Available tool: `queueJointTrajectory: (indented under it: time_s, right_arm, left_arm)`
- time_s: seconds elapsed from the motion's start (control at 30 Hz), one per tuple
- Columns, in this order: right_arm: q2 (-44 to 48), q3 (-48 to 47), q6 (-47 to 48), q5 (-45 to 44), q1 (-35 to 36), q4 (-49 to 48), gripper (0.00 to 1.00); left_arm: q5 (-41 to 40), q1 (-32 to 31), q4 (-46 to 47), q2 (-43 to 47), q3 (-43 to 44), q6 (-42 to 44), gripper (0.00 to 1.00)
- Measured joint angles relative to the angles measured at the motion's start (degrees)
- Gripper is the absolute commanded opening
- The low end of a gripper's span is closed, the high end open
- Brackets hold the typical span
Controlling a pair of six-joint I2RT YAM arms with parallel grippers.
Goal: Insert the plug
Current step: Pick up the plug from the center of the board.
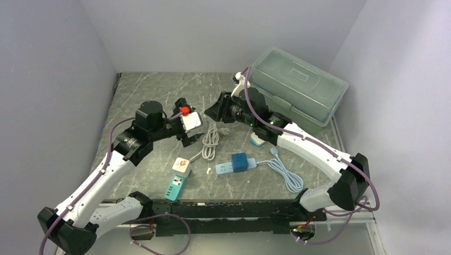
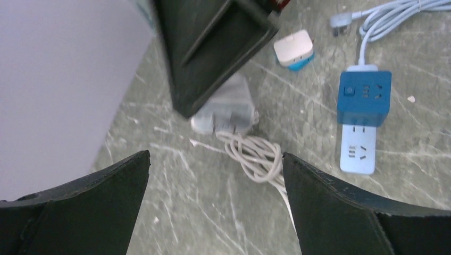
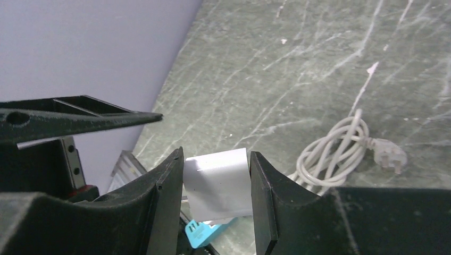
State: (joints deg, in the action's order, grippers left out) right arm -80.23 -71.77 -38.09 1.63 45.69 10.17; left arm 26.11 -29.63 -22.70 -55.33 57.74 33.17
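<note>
Right gripper: jaws closed on the white plug, held over the bench. Left gripper: jaws wide, empty. Step in hand: carrying. Next, you should close the left gripper on the plug and take it over from the right gripper.

A table with a dark grey-green, marble-patterned top streaked with pale veins is enclosed on three sides by plain, pale lilac-grey panels: a back wall, a left wall and a right wall. The space is evenly lit, and only soft shadows are cast.
</note>
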Motion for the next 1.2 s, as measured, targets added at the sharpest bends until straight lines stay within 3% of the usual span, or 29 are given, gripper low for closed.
queueJointTrajectory:
  time_s: [0.3,0.57,0.67,0.77,0.97,1.03,1.2]
  right_arm:
    - [-0.04,-0.02,-1.20,1.01,3.21,-1.27,0.22]
    - [0.00,-0.07,-1.40,1.42,4.50,-1.64,0.22]
    - [0.00,-0.07,-1.40,1.46,4.70,-1.64,0.22]
    - [0.02,-0.07,-1.40,1.64,4.94,-1.64,0.22]
    - [0.09,-0.22,0.00,1.66,4.98,-2.01,0.25]
    - [0.09,-0.22,0.66,1.70,5.11,-1.73,0.29]
    - [0.24,-0.22,0.63,2.36,5.16,-1.20,0.55]
  left_arm:
    - [-5.51,-6.47,8.11,-0.68,-0.39,2.82,1.00]
    - [-6.05,-6.54,4.92,-2.03,-0.39,4.24,1.00]
    - [-5.99,-6.54,3.91,-2.03,-0.39,4.85,0.87]
    - [-5.88,-6.51,3.50,-2.03,-0.28,5.25,0.69]
    - [-4.52,-6.49,-0.20,-3.23,1.77,5.55,0.22]
    - [-4.42,-6.36,-1.11,-3.32,2.05,5.20,0.11]
    - [-4.28,-6.49,-1.64,-3.10,2.10,5.20,0.06]
